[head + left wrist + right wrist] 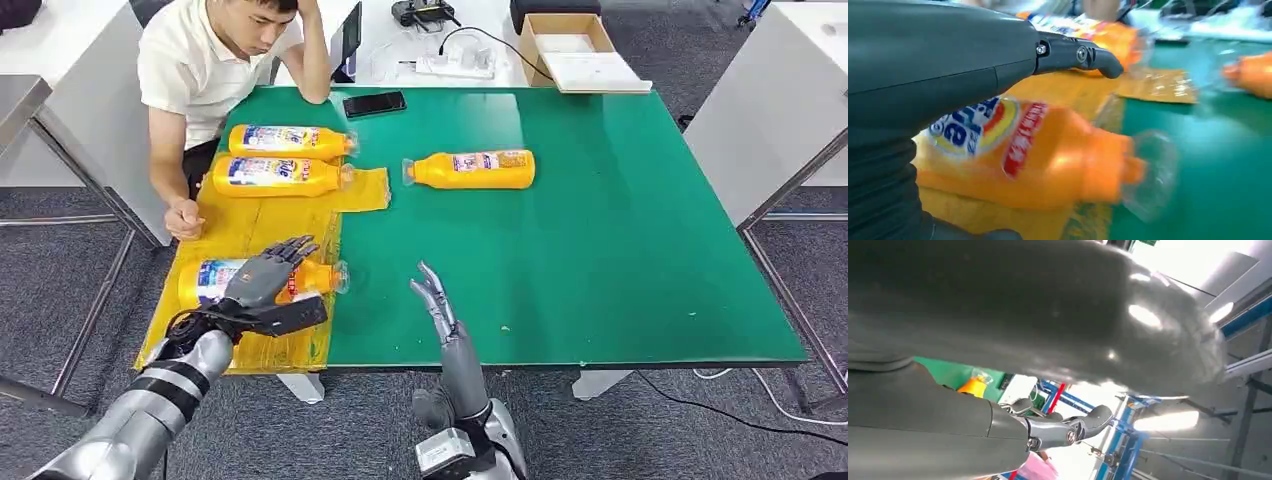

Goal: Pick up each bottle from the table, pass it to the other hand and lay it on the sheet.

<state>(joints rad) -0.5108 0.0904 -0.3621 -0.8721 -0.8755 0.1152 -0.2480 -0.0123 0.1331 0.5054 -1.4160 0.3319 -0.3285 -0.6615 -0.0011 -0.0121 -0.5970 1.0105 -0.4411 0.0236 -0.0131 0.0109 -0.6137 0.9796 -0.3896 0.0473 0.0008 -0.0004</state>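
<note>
An orange bottle (205,280) (1048,160) lies on its side on the yellow sheet (260,225) (1068,90), with its clear cap towards the green table. My left hand (265,285) (948,60) is spread over the bottle's neck end with its thumb held off it, not gripping. Two more orange bottles (290,140) (280,175) lie further back on the sheet. A last bottle (475,168) (1253,75) lies on the green table (600,250). My right hand (437,305) (998,315) is raised at the table's near edge, its fingers straight and empty.
A person sits at the table's far left, one fist (183,218) resting on the sheet. A black phone (374,104) lies at the table's back edge. A cardboard box (575,50) and a power strip (450,68) sit on the white table behind.
</note>
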